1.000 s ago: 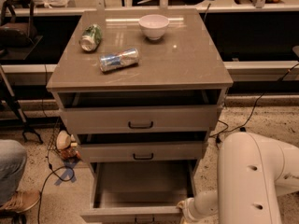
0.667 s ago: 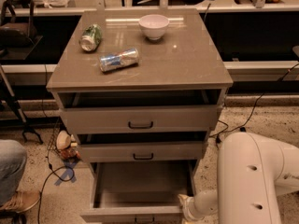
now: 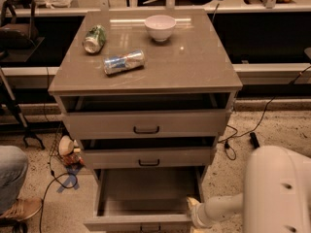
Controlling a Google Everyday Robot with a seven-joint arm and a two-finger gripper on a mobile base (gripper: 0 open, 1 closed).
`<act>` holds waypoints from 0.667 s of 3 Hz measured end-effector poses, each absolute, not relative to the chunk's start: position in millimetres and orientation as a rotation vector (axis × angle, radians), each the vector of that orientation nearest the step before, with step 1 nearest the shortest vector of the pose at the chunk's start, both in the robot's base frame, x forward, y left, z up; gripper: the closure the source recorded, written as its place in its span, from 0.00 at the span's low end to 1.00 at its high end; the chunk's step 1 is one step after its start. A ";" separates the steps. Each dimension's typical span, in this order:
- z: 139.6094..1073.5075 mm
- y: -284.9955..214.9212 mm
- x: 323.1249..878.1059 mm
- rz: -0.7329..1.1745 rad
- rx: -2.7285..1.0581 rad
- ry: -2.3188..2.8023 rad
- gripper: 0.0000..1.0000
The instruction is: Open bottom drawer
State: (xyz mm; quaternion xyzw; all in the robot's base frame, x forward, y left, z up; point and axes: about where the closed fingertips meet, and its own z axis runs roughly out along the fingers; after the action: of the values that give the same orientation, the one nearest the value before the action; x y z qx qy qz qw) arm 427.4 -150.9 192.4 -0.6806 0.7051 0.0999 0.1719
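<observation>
Speckled floor under a grey-beige cabinet [image 3: 194, 67] – the bottom drawer [image 3: 146, 195] stands pulled well out, grey interior showing; the gripper [image 3: 193, 210] sits at its right front corner – whether it clamps, I cannot tell

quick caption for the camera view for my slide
Bottom drawer pulled out, the pincer at its front right corner; a white bowl on the cabinet top.
</observation>
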 end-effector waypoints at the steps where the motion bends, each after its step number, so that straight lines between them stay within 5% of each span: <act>1: 227.6 -165.9 439.7 0.296 -1.871 1.966 0.16; 2: 273.5 -196.4 453.7 0.262 -1.792 1.945 0.18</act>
State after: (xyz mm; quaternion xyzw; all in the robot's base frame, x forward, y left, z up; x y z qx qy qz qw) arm 453.7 -196.4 273.5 -0.6545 0.7106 0.0957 0.2397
